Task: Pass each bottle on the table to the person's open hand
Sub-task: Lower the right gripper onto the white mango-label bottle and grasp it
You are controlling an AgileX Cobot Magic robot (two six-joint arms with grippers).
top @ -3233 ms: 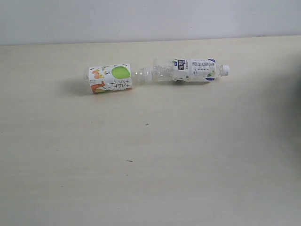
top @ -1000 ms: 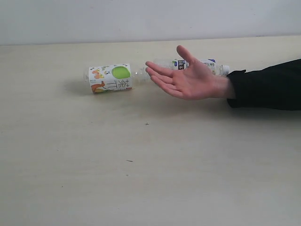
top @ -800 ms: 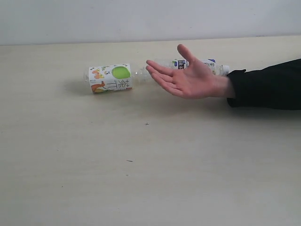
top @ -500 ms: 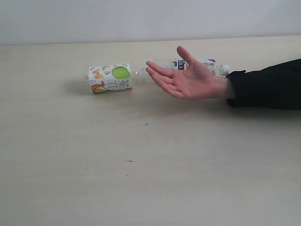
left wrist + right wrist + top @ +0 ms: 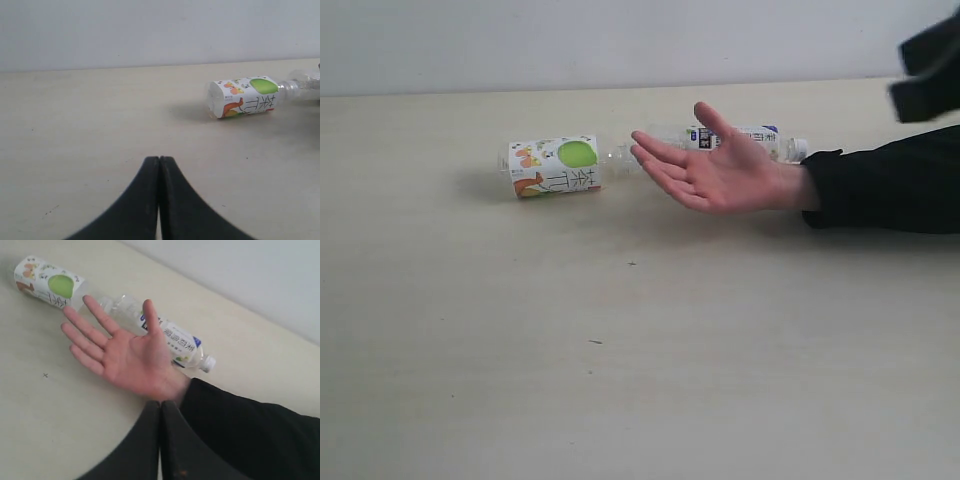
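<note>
Two bottles lie on their sides on the table (image 5: pixel 620 380). A white-labelled bottle with a green spot (image 5: pixel 555 167) (image 5: pixel 243 97) (image 5: pixel 50 284) is on the left. A slim white-and-blue-labelled bottle (image 5: pixel 765 138) (image 5: pixel 176 342) with a white cap lies behind the person's open hand (image 5: pixel 720 172) (image 5: pixel 125 356), partly hidden by it. The hand hovers palm up on a black sleeve (image 5: pixel 885 190). My right gripper (image 5: pixel 160 403) is shut and empty, above the wrist of that hand. My left gripper (image 5: pixel 159 159) is shut and empty, well short of the green-spot bottle.
A dark blurred part of my right arm (image 5: pixel 930 68) shows at the upper right edge of the exterior view. A pale wall (image 5: pixel 620 40) runs behind the table's far edge. Tiny dark specks (image 5: pixel 632 264) dot the tabletop.
The hand came in from the right about a second ago and has stayed almost still since. A dark part of my right arm has just entered the exterior view's upper right.
</note>
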